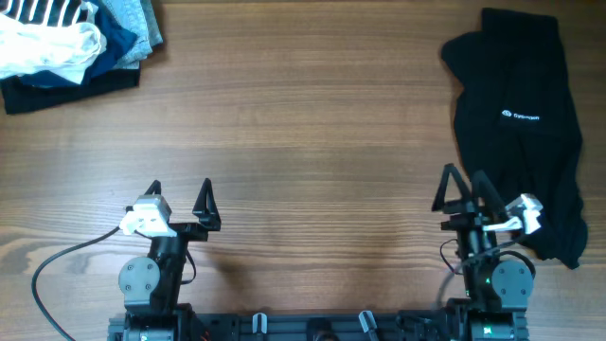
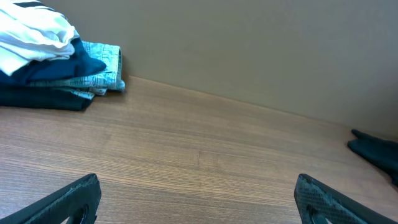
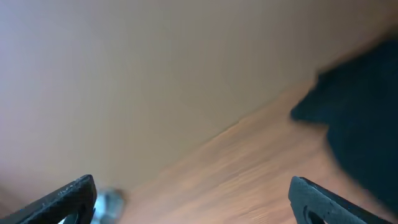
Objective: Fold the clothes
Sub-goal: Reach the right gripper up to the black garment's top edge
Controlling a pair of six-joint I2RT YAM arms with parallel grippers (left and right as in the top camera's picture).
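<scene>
The clothes, a black garment (image 1: pixel 516 133) with a small white logo (image 1: pixel 520 116), lie crumpled lengthwise along the right side of the wooden table (image 1: pixel 303 142). My right gripper (image 1: pixel 464 180) is open just left of the garment's near end, not touching it. The right wrist view is blurred: the garment (image 3: pixel 360 118) is a dark mass at the right, and only bare wood lies between the open right gripper's (image 3: pixel 193 196) fingers. My left gripper (image 1: pixel 180 189) is open near the front left, far from the garment. In the left wrist view the left gripper (image 2: pixel 198 199) spans bare wood, and a garment corner (image 2: pixel 376 149) shows at the far right.
A heap of white, striped, light-blue and navy garments (image 1: pixel 71 43) sits at the far left corner, and the same heap (image 2: pixel 50 62) shows in the left wrist view. A black cable (image 1: pixel 66 260) loops by the left arm's base. A plain wall stands behind the table.
</scene>
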